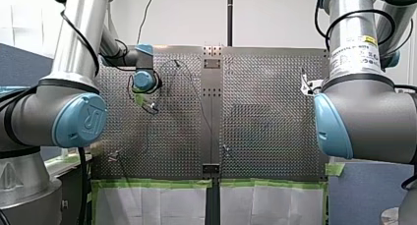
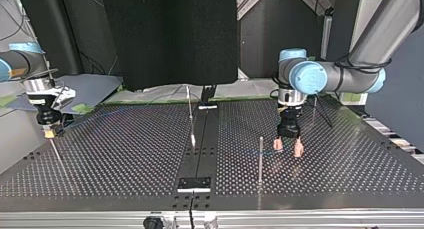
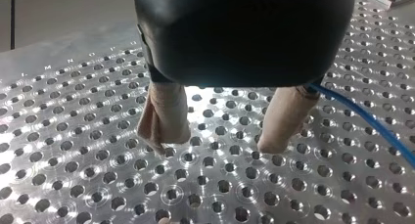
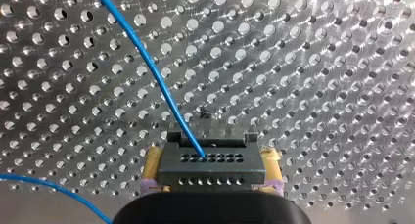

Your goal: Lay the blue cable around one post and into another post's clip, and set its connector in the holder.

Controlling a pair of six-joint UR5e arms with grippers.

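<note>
Left claw point(image 3: 215, 146) apart, pointing down over table point(image 3: 98, 185) | right claw point(image 4: 211, 165) clamped on connector point(image 4: 230, 174) of blue cable point(image 4: 155, 79)

Reaching the left arm point(image 2: 345, 71) out over the surface point(image 2: 125, 154), wrist vertical, jaws pointing straight down and spread, beige pads point(image 3: 164, 119) just above it. Holding the right arm point(image 2: 17, 64) at the surface's side edge, jaws down, yellow pads point(image 4: 152, 165) clamped on the connector point(image 4: 210, 163).
</note>
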